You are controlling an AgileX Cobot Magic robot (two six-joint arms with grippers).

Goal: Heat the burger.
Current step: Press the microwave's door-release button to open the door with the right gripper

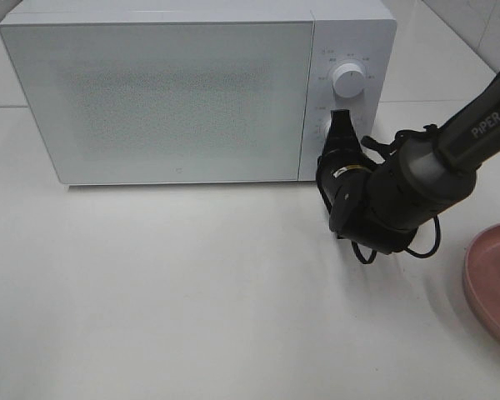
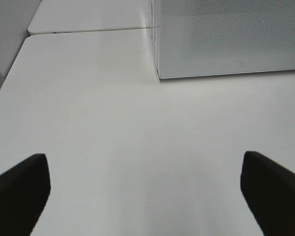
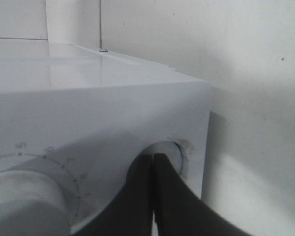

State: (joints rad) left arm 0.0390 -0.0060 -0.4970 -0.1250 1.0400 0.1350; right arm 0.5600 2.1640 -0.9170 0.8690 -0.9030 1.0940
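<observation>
- Can't see the burger anywhere in these views. The pink plate [image 1: 493, 279] at the right edge looks bare as far as it shows, and the microwave [image 1: 175, 92] door [image 1: 158, 96] is closed and frosted. My guess is it's inside, but that's only a guess.
- What matters now is the control panel. It's straight ahead of the right gripper [image 1: 342, 125], which points at the lower control [image 3: 173, 150] just under the upper dial [image 1: 348, 79].
- The right arm is clearly the nearer one. It's the only arm at the panel.
- The right gripper's jaws are pinched fully together and hold nothing. The joined tip sits right on the lower control, touching or as good as.
- The left gripper [image 2: 145, 191] is spread wide and empty. It hangs over bare table [image 2: 113, 123], near the microwave's left front corner.
</observation>
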